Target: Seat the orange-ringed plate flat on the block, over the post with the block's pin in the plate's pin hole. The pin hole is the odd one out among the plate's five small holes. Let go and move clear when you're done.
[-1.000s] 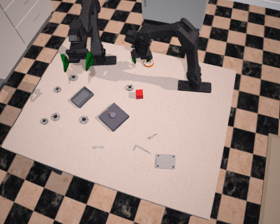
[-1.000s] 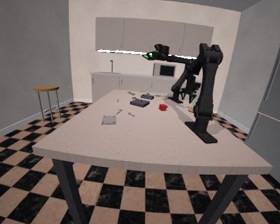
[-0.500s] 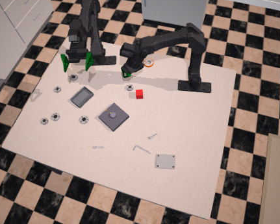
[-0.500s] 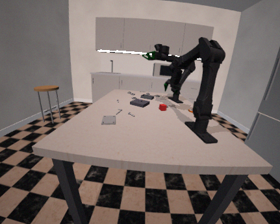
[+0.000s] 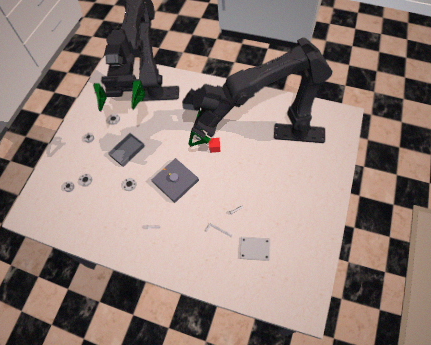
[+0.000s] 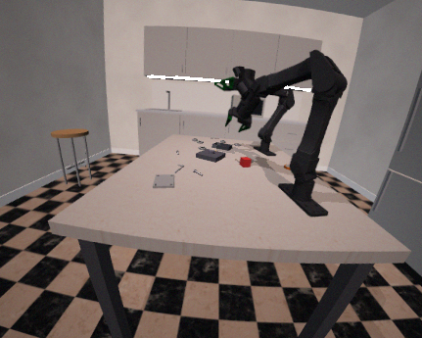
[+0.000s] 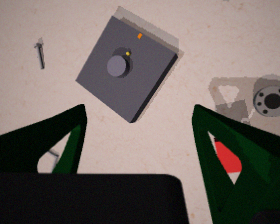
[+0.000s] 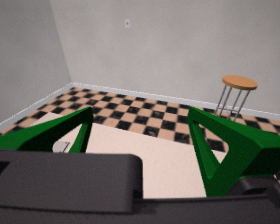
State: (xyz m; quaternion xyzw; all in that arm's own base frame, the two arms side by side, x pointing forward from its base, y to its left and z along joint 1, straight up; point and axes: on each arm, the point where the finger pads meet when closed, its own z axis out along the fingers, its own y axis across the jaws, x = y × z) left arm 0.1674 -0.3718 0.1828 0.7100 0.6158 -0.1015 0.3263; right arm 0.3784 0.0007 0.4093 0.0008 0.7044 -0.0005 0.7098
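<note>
The grey block [image 5: 175, 179] lies mid-table with its round post [image 7: 117, 66], a small yellow pin [image 7: 128, 53] and an orange mark [image 7: 139, 35]. My left gripper [image 5: 199, 139] hangs open and empty above the table, beside the red cube and up and to the right of the block. Its wrist view looks down on the block [image 7: 127, 70]. The orange-ringed plate is hidden under the left arm in the top view. Only a small orange sliver [image 6: 287, 167] shows behind the arm in the exterior view. My right gripper [image 5: 119, 97] is open and empty at the far left, near its base.
A red cube [image 5: 214, 145] sits by the left gripper. A dark flat plate [image 5: 126, 149], several grey flanges [image 5: 129, 184], a light square plate [image 5: 254, 248], a hex key [image 5: 217, 229] and screws lie about the table.
</note>
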